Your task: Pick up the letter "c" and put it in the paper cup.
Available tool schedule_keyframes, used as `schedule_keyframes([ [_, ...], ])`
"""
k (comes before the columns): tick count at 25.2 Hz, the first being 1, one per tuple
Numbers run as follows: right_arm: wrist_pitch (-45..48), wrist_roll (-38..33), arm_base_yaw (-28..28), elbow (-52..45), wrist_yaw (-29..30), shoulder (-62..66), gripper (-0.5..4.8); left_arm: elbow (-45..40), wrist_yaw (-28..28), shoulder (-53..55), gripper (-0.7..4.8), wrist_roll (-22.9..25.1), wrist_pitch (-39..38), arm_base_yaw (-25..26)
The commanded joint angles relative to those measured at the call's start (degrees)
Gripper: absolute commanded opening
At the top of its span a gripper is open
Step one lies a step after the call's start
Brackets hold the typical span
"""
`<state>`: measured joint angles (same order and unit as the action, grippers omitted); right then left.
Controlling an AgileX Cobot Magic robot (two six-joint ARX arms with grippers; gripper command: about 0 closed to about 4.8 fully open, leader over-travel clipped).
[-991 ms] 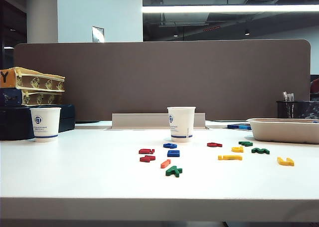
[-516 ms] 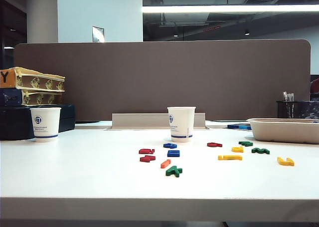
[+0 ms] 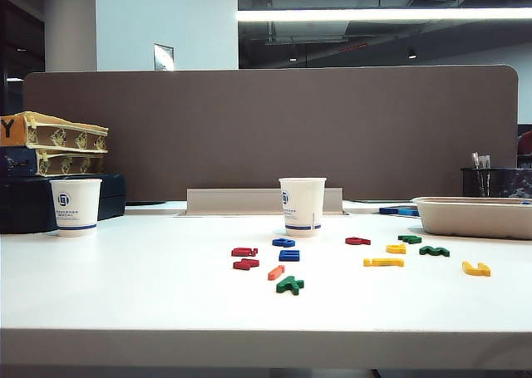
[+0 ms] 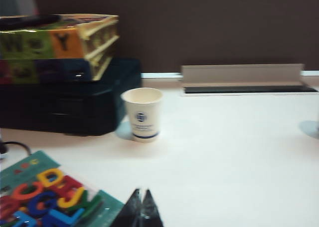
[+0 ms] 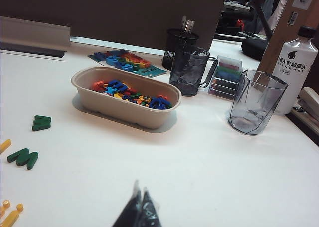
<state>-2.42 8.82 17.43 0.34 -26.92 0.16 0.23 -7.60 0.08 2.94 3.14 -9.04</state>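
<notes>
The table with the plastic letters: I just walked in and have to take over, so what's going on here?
Nothing is being handled yet. The letter "c" lies on the table, right of the paper cup, among other scattered letters. The left end effector is shut, over the table's left side and facing the other cup. The right end effector is shut, over the right side near the tray of letters. Neither holds anything.

An office: a white desk backed by a brown partition screen, with a pen holder.
</notes>
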Motion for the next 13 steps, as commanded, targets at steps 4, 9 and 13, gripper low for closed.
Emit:
schedule_keyframes([
  [4, 0.9, -0.3, 0.1, -0.2, 0.0, -0.3, 0.00, 0.2, 1.4, 0.0, -0.05, 0.0, 0.8, 3.9],
  [9, 0.9, -0.3, 0.1, -0.2, 0.0, -0.3, 0.00, 0.2, 1.4, 0.0, -0.06, 0.0, 0.7, 5.8],
  [13, 0.9, -0.3, 0.1, -0.2, 0.0, -0.3, 0.00, 0.2, 2.7, 0.0, -0.06, 0.0, 0.7, 5.7],
])
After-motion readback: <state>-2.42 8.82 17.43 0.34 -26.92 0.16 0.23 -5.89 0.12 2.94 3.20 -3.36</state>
